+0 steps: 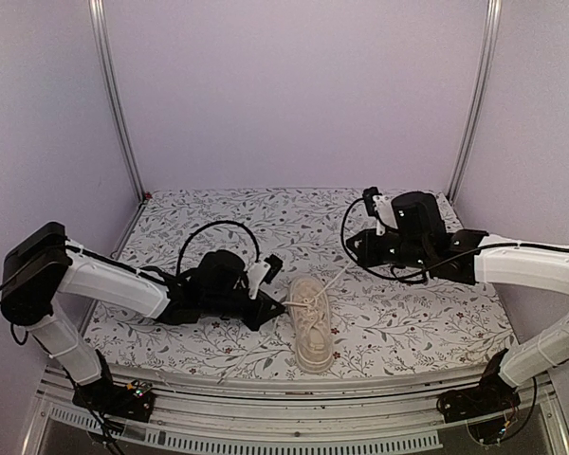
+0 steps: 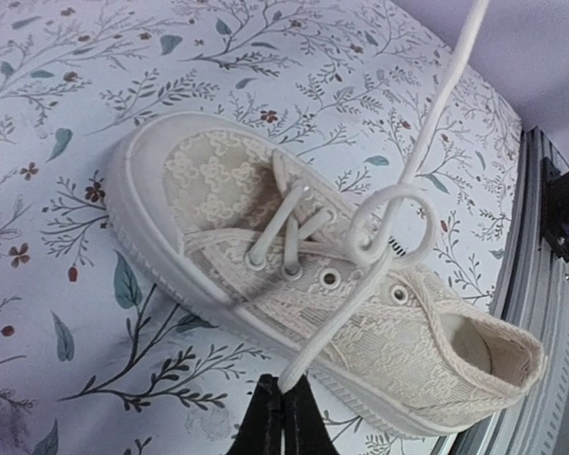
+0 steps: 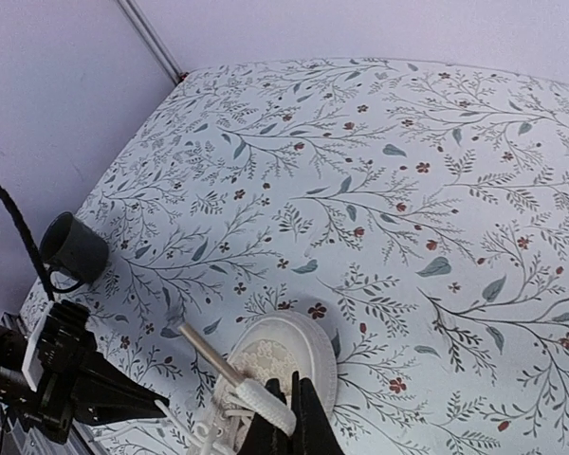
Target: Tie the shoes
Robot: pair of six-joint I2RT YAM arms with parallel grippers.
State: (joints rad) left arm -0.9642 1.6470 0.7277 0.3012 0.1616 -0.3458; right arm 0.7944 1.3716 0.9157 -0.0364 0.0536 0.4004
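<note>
The sneaker (image 1: 313, 327) is tethered by its lace (image 2: 332, 318). The left hand (image 2: 284, 396) is closed tight on one end, and the right hand (image 3: 286, 409) pinches the other strand, which runs straight and taut. Between them a loose loop (image 2: 427, 227) floats above the eyelets. The shoe stands on its sole near the front edge of the surface (image 1: 408, 313) with nothing pinning it. Uneven pulling would likely drag or tip it, or the thin lace could slip free and collapse the loop.

On the tabletop (image 1: 427, 313), near the middle of the front edge: sneaker (image 1: 313, 327), heel to the front. Just left of it, left end effector (image 1: 279, 307); behind it to the right, right end effector (image 1: 353, 261). Lace (image 2: 436, 104) from sneaker to both.
</note>
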